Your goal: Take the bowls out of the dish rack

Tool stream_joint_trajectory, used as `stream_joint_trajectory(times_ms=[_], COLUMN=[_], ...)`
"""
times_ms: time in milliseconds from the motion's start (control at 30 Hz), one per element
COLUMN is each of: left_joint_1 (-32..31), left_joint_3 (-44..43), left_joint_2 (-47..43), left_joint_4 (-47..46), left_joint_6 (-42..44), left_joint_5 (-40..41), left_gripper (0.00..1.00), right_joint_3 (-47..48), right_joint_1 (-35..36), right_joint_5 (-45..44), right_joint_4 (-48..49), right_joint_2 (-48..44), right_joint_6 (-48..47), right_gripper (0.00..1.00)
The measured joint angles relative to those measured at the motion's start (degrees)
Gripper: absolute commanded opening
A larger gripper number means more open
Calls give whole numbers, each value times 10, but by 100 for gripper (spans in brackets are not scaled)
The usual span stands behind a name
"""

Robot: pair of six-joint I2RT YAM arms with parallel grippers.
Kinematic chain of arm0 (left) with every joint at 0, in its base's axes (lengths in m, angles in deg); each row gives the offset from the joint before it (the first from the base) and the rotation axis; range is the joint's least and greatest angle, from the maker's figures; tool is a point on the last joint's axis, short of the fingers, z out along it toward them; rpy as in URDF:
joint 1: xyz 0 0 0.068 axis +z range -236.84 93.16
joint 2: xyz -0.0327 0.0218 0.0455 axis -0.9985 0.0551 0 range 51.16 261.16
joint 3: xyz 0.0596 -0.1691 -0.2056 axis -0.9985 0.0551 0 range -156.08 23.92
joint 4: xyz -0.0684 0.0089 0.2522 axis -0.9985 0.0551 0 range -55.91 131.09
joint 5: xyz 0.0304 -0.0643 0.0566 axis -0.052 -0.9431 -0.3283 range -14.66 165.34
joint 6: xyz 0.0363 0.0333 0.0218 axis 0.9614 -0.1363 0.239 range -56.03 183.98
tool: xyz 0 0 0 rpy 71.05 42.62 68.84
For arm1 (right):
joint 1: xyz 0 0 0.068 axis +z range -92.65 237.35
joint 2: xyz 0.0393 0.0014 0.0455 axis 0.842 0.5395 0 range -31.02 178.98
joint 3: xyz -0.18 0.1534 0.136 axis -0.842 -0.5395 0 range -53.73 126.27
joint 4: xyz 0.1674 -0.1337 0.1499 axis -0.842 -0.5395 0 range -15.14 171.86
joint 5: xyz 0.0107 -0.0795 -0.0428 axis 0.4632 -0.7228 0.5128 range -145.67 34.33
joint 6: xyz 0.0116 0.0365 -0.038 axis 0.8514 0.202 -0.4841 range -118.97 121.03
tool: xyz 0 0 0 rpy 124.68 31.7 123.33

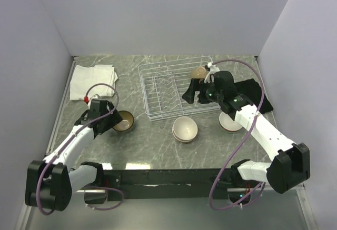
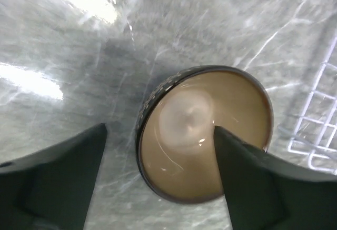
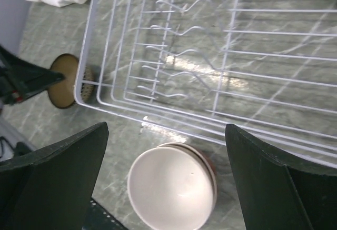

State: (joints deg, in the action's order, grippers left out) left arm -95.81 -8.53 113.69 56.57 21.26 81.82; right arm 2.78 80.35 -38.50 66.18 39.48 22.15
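Note:
The white wire dish rack [image 1: 171,89] stands mid-table and holds one tan bowl [image 1: 198,72] in its far right corner. A black-brown bowl [image 1: 124,121] with a tan inside [image 2: 205,132] sits on the table left of the rack. My left gripper [image 2: 158,130] is open, with the bowl's near rim between its fingers. A stack of cream-white bowls [image 1: 185,129] sits in front of the rack and shows in the right wrist view [image 3: 171,188]. My right gripper [image 3: 166,130] is open and empty, above the rack's near right part [image 1: 190,94]. Another bowl stack [image 1: 230,123] lies partly under the right arm.
A folded white cloth [image 1: 93,80] lies at the far left. A black mat [image 1: 253,96] lies right of the rack. The rack's front rail [image 3: 158,111] runs just beyond the cream stack. Walls close in the table on three sides.

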Motion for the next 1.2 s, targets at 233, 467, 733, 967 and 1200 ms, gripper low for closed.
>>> stream_joint_trajectory(times_ms=[233, 467, 733, 967, 1200], left_joint_1=[0, 0, 0, -13, -20], left_joint_3=[-38, -34, -22, -17, -15], left_joint_2=[-103, -244, -273, -270, -265], left_joint_4=[37, 1, -30, -33, -35], left_joint_6=[44, 113, 151, 161, 161], left_joint_5=[39, 55, 54, 55, 55], left_gripper=[99, 100, 100, 99, 99], right_joint_3=[37, 108, 253, 309, 332], right_joint_1=[0, 0, 0, 3, 27], right_joint_5=[-68, -147, -237, -313, -391], right_joint_4=[0, -8, -42, -51, -38], right_joint_2=[2, 77, 264, 381, 452], right_joint_6=[-47, -99, -195, -278, -367], right_gripper=[100, 100, 97, 98, 98])
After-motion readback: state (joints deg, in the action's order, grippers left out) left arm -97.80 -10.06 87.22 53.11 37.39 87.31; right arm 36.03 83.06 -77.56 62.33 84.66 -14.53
